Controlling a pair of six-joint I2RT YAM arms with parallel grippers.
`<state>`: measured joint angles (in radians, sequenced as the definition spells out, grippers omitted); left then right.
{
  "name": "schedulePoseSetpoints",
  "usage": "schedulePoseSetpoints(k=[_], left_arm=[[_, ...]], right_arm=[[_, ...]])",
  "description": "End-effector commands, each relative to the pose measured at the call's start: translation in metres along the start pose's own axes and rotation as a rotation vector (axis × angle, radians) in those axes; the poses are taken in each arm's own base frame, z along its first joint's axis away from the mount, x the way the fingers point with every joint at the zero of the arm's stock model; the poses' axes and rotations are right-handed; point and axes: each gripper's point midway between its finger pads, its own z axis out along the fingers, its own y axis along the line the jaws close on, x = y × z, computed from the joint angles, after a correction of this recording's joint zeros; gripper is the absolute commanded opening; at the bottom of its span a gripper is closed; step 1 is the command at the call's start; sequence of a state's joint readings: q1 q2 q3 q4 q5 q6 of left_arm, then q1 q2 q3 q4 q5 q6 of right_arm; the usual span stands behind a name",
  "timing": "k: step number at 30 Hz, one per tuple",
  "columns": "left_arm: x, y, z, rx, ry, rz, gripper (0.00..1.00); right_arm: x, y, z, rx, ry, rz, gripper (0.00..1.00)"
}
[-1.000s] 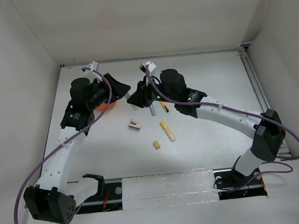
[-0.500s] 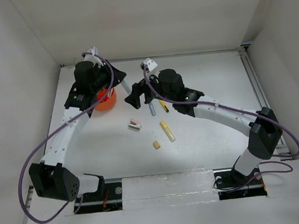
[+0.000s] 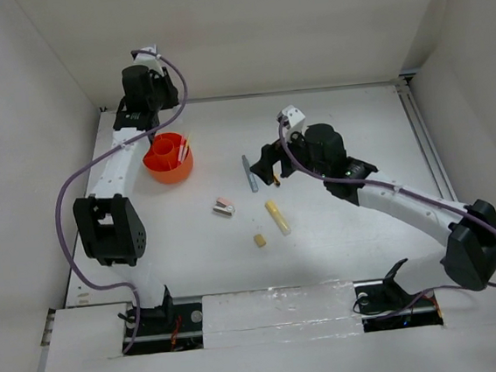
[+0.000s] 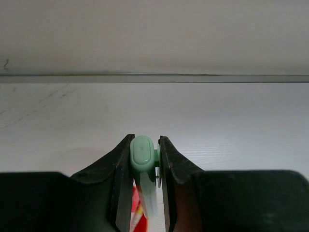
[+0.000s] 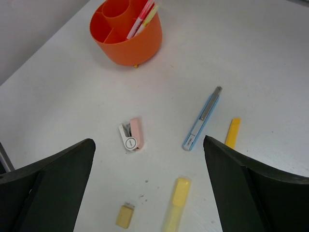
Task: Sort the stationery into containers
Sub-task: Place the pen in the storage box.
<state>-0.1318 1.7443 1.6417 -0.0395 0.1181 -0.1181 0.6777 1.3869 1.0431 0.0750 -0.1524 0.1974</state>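
Up at the far-left corner of the table (image 3: 338, 116), your left gripper (image 4: 145, 147) is clamped on a pale green pen (image 4: 143, 159), pinched just under its cap end. In the overhead view it sits at about 12 o'clock from the orange cup (image 3: 168, 158). The main risk is letting go off-target. With so high a pinch the long lower part may swing, strike a divider or the two pens (image 5: 144, 13) already leaning in one compartment, and drop outside or nudge the cup. You cannot check this from the wrist view: the pen's lower end vanishes behind the fingers, and only a red-orange sliver shows beneath, so I cannot tell whether it is over a compartment. Your right gripper (image 5: 148, 142) hangs wide apart, holding nothing, above the grey-blue pen (image 5: 203, 118), yellow pen (image 5: 232, 133), pale yellow marker (image 5: 176, 203), tan eraser (image 5: 124, 216) and pink-grey block (image 5: 132, 135). From overhead, that gripper partly covers the yellow pen.
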Motion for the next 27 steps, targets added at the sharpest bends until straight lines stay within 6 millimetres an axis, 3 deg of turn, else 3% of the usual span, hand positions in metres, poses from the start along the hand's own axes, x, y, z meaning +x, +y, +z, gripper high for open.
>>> schedulePoseSetpoints(k=[1, 9, 14, 19, 21, 27], left_arm=[[-0.040, 0.024, -0.002, -0.047, -0.146, 0.042, 0.00], [-0.015, 0.048, 0.015, -0.125, -0.117, 0.024, 0.00], [0.016, 0.070, 0.025, -0.210, -0.072, -0.040, 0.00], [0.040, 0.076, 0.029, -0.233, -0.065, -0.088, 0.00], [0.039, 0.077, 0.030, -0.238, -0.083, -0.099, 0.00], [0.060, 0.081, 0.039, -0.247, -0.044, -0.130, 0.00]], right_arm=[[-0.009, 0.011, -0.011, -0.046, -0.042, -0.046, 1.00], [0.006, 0.017, -0.007, -0.099, 0.003, -0.051, 1.00], [0.016, 0.018, -0.001, -0.103, 0.027, -0.048, 1.00], [0.021, 0.016, 0.004, -0.101, 0.039, -0.046, 1.00], [0.021, 0.016, 0.004, -0.101, 0.039, -0.046, 1.00], [0.021, 0.016, 0.004, -0.101, 0.039, -0.046, 1.00]])
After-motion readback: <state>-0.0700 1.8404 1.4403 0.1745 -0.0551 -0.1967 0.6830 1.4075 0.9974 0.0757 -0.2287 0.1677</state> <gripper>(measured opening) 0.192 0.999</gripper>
